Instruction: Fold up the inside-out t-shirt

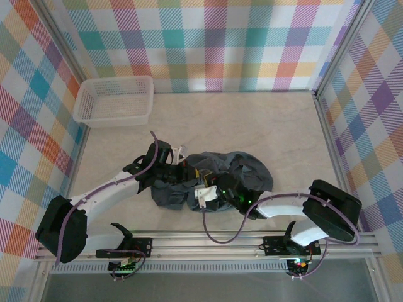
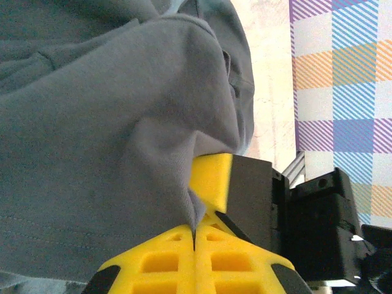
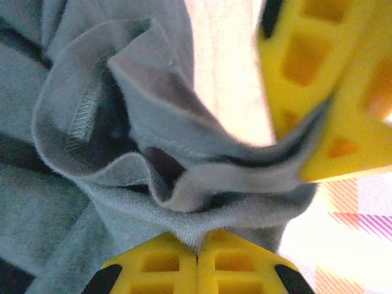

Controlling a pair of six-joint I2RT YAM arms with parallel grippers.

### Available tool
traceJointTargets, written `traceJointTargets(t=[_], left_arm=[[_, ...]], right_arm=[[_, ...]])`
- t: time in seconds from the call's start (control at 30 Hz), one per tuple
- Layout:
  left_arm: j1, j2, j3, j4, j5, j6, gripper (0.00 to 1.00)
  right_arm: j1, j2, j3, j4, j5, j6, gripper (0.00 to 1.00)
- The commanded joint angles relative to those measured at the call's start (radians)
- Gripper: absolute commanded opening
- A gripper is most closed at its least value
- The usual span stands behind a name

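Status, top camera: t-shirt [image 1: 252, 168] lies crumpled in a heap on the worktop [image 1: 264, 119]. It is well apart from the white mesh basket [image 1: 113, 116], right of it and nearer the arm bases. Left gripper [image 1: 189, 173] and right gripper [image 1: 211, 189] meet near the heap's middle; can't tell the jaws' state here.

Left wrist: jaws clenched flat, pinching a cloth fold [image 2: 92, 153]. One of the right gripper's fingers [image 2: 211, 177] sits just beside.

Right wrist: jaws clenched on a hemmed fold [image 3: 92, 202], stitching visible. Left gripper's fingers [image 3: 300, 67] clamp the same cloth.
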Motion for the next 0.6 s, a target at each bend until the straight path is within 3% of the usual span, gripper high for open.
traceJointTargets(t=[0.0, 0.17, 0.3, 0.47, 0.57], left_arm=[[0.025, -0.036, -0.005, -0.008, -0.012, 0.02, 0.07], [0.091, -0.134, 0.006, -0.068, -0.047, 0.045, 0.29], [0.151, -0.258, 0.054, -0.154, -0.085, 0.097, 0.45], [0.15, -0.417, 0.084, -0.299, -0.211, 0.26, 0.61], [0.151, -0.458, 0.04, -0.391, -0.41, 0.217, 0.67]], right_arm=[[0.005, -0.1, 0.036, -0.043, -0.063, 0.096, 0.0], [-0.002, -0.263, 0.069, -0.32, -0.243, 0.312, 0.0], [-0.016, -0.317, 0.123, -0.347, -0.153, 0.528, 0.0], [-0.148, -0.288, 0.406, -0.55, -0.113, 0.898, 0.0], [-0.271, -0.257, 0.549, -0.687, -0.123, 1.117, 0.0]])
